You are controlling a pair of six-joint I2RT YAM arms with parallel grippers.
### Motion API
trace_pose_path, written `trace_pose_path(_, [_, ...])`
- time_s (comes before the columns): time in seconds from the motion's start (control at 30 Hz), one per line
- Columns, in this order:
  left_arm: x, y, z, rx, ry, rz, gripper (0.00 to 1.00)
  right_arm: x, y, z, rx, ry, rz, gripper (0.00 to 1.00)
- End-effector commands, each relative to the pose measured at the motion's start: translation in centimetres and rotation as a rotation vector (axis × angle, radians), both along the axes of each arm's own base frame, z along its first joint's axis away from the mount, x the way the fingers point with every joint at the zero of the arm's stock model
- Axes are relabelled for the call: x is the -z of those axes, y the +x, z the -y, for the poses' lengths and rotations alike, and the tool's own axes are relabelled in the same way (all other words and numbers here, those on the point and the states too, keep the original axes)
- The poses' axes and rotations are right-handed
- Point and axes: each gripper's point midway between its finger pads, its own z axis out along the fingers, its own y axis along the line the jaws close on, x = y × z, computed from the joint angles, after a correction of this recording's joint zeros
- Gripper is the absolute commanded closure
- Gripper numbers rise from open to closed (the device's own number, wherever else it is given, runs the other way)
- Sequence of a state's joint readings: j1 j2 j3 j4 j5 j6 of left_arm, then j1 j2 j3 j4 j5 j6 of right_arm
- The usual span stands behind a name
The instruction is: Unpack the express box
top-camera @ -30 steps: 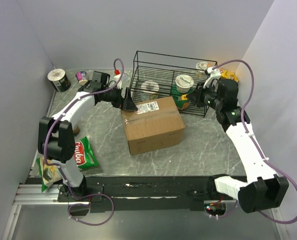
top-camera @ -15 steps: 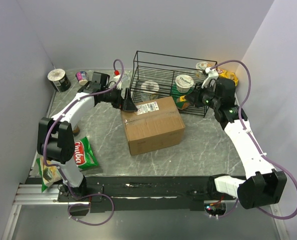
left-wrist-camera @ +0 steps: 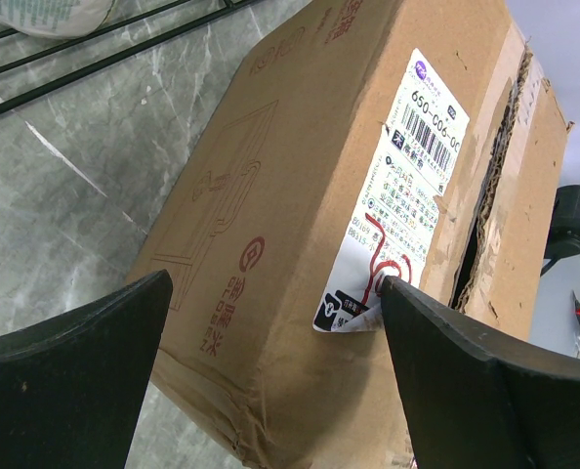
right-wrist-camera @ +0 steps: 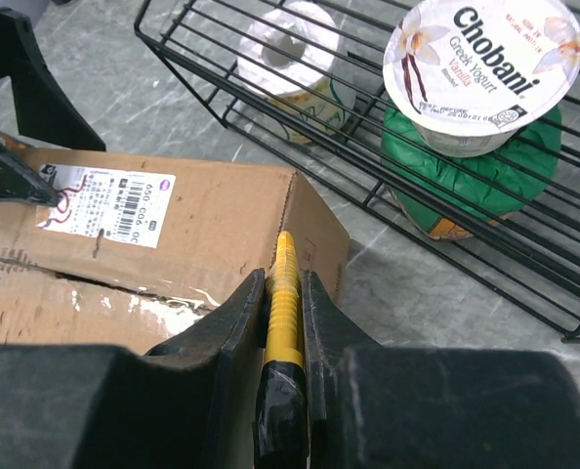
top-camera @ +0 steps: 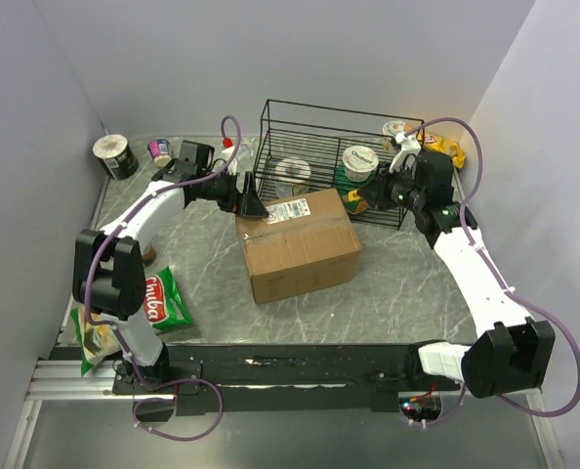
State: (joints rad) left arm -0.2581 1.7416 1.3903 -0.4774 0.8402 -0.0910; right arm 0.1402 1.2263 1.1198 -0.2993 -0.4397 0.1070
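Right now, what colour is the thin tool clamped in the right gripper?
Yellow, black toward the camera end; the thin tool shows best in the right wrist view.

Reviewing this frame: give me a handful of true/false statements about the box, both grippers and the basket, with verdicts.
1. The right gripper is clamped on a thin yellow tool. True.
2. The left gripper is shut on a flap of the express box. False: it is open, with its fingers spread at the box's labelled end.
3. The Chobani yogurt cup stands on the express box. False: it sits on the wire basket, with a green item beneath the wires.
4. A white label is on the box's top face. True.
5. The box's top flaps stand upright. False: they lie flat.
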Motion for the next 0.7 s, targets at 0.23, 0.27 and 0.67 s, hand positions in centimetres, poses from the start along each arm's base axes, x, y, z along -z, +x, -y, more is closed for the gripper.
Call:
trace_pose_path(0.23, [2.8,-1.3,-0.3,0.005,0.079,-0.075,0.06,-3.8,0.9,0.7,0.039,-0.01,0.126,1.0])
trace_pose_path(0.27, [2.9,-1.3,-0.2,0.007,0.08,-0.076,0.06,-4.2,0.9,0.8,0.041,-0.012,0.137,1.0])
trace_pose_path(0.67, [3.0,-1.6,0.6,0.032,0.089,-0.071,0.05,-3.3,-0.5,-0.2,0.001,0.025,0.084,1.0])
